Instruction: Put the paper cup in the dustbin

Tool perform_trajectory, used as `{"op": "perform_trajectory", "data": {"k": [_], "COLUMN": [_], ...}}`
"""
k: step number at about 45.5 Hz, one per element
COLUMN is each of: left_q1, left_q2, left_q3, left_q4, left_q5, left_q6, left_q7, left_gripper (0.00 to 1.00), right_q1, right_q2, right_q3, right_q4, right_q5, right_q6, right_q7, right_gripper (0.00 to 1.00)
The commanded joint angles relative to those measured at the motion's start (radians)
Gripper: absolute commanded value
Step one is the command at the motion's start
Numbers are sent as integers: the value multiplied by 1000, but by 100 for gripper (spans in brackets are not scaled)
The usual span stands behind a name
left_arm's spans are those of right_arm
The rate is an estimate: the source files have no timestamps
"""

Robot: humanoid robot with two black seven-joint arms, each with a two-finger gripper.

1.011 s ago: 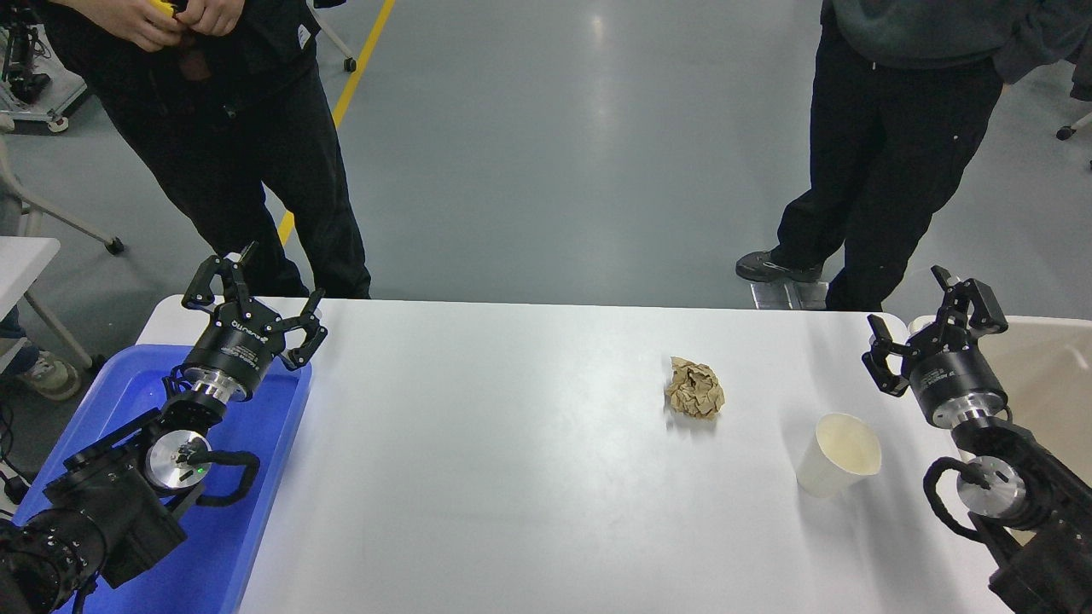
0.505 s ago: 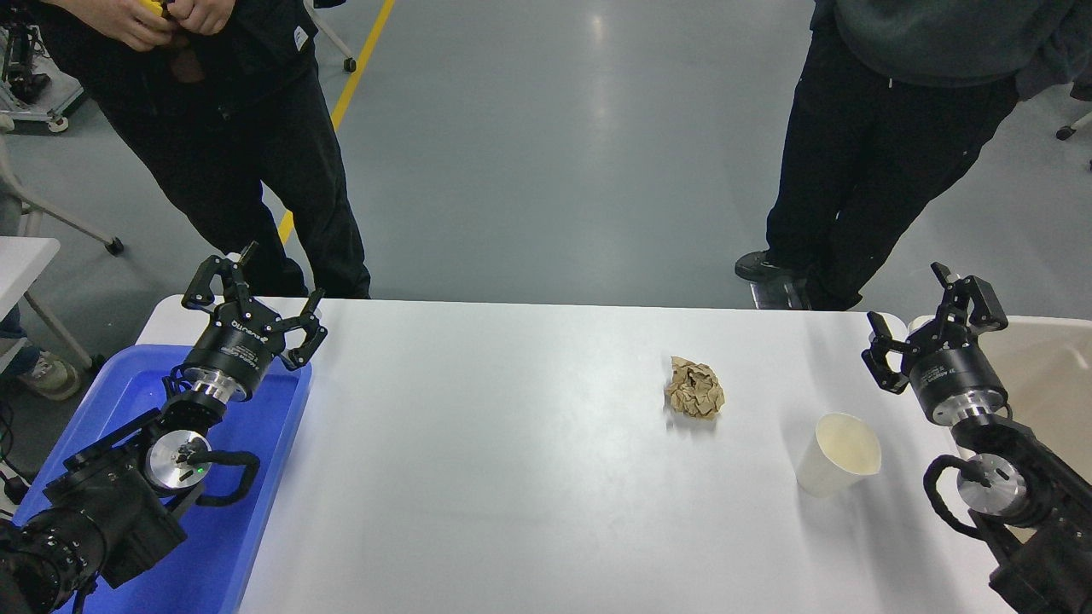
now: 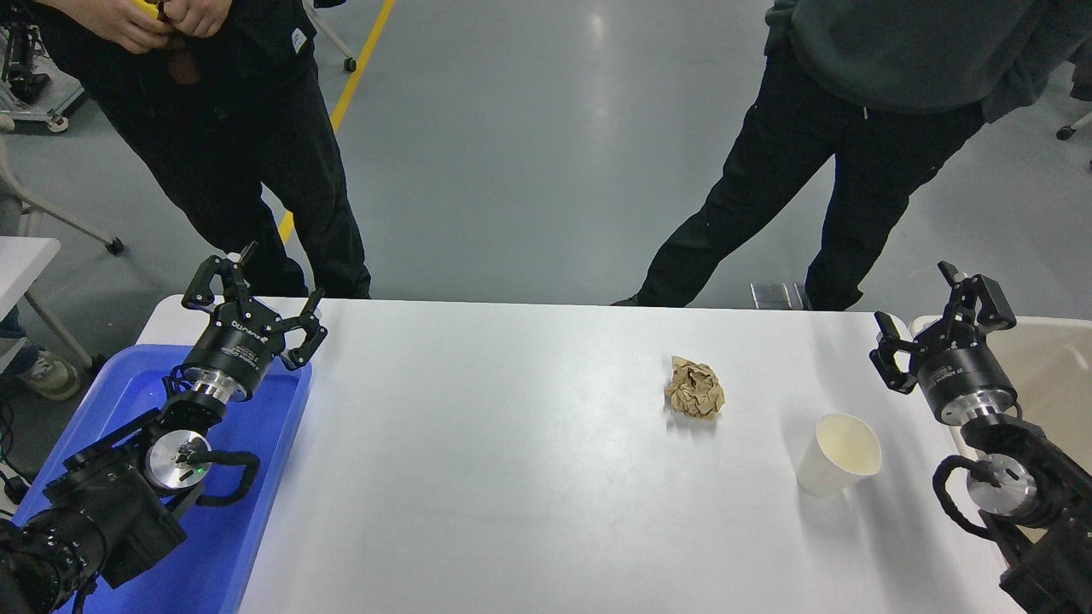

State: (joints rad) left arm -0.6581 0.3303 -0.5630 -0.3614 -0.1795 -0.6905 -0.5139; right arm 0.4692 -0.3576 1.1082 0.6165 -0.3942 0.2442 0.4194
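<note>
The white paper cup [image 3: 834, 454] stands upright on the white table [image 3: 512, 477], right of centre, its cream inside showing. The beige dustbin [image 3: 1054, 367] sits at the table's right edge, mostly hidden behind my right arm. My right gripper [image 3: 926, 309] is open and empty, up and to the right of the cup, over the bin's near rim and apart from the cup. My left gripper [image 3: 256, 286] is open and empty, parked at the left.
A crumpled brown paper ball [image 3: 695, 388] lies left of the cup. A blue plastic tray [image 3: 256, 477] sits under my left arm. Two people stand at the far side, one at the top left [image 3: 213, 128], one at the top right [image 3: 853, 111].
My right gripper has shifted slightly to the right. The person at the top right has stepped one leg out to the left. The cup has not moved.
</note>
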Motion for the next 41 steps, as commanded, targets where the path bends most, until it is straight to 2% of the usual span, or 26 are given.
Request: {"op": "perform_trajectory", "data": {"k": [1, 28, 41], "left_q1": [0, 0, 0], "left_q2": [-1, -1, -1], "left_q3": [0, 0, 0], "left_q4": [1, 1, -1], "left_q5": [0, 0, 0], "left_q6": [0, 0, 0], "left_q7": [0, 0, 0], "left_gripper": [100, 100, 100], "right_q1": [2, 37, 124], "right_q2": [-8, -32, -89], "right_q3": [-7, -14, -197], "right_q4": [-1, -23, -87], "right_q5": [0, 0, -2], "right_q6": [-2, -6, -10], "right_q7": [-1, -2, -2], "right_gripper": [99, 99, 99]}}
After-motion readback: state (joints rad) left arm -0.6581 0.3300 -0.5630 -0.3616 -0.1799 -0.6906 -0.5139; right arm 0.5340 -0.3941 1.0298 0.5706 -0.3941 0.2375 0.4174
